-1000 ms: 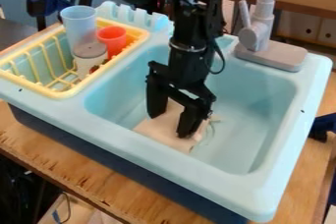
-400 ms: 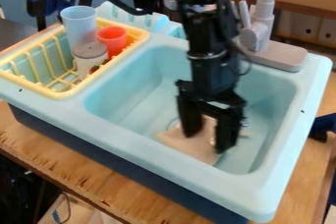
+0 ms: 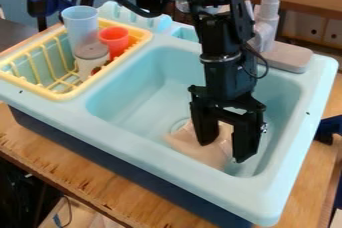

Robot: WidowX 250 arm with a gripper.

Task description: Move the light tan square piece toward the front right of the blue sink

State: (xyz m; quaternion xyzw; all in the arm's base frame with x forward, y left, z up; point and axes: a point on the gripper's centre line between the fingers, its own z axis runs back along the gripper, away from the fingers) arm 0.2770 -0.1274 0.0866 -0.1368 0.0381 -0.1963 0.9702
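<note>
A black robot hand [image 3: 226,149] stands low in the basin of a pale blue toy sink [image 3: 257,198], its fingers spread wide over a crumpled beige cloth [image 3: 192,146]. We see the cloth on the basin floor, beneath and between the fingers, near the front wall and beside the drain [image 3: 179,123]. We cannot tell whether either fingertip presses on it, but the hand is open and not clamped shut.

We judge the step in hand to be working the cloth across the basin floor, with no firm grip on it. From here, the next move calls for keeping both fingertips low and clear of the front and right walls; closing in would need a fold of fabric between them.

Compared with the frame from one second ago, we find hand and cloth nearer the basin's front right corner, the cloth more rumpled, and part of the drain exposed.
</note>
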